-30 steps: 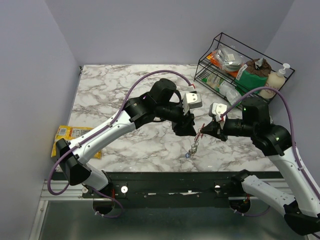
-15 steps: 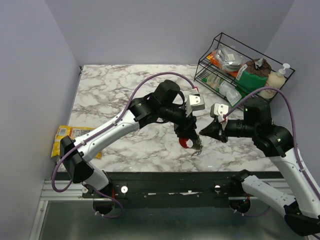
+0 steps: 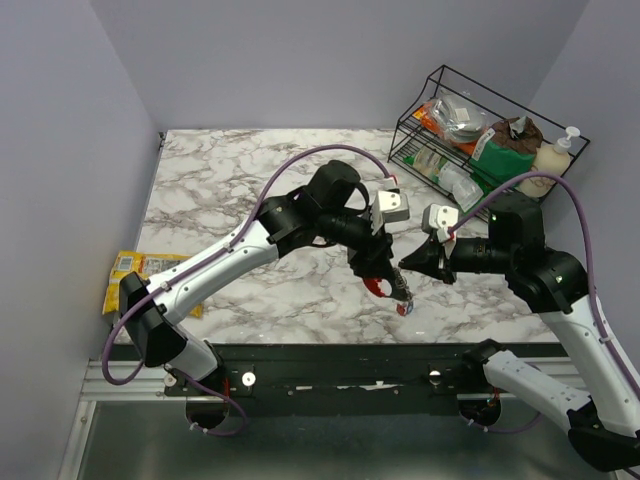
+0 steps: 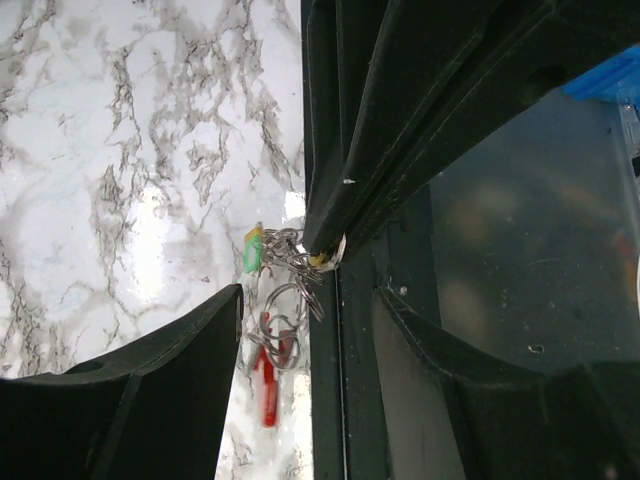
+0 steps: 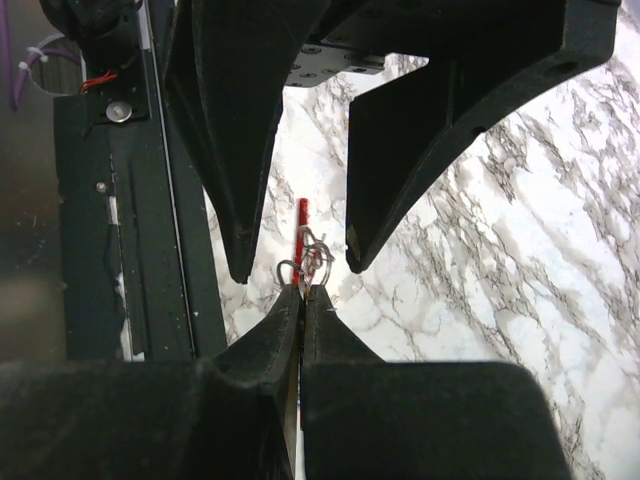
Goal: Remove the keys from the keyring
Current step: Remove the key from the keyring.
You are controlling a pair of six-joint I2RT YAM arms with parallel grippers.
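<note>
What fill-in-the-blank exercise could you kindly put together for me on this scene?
1. The right gripper is ___ on a metal ring of the key bunch.
2. The left gripper has its jaws ___, with one finger on either side of the hanging bunch.
3. The wire rack stands at the far ___ corner of the table.
4. The table top has a ___ pattern.

Missing words: shut; open; right; marble
</note>
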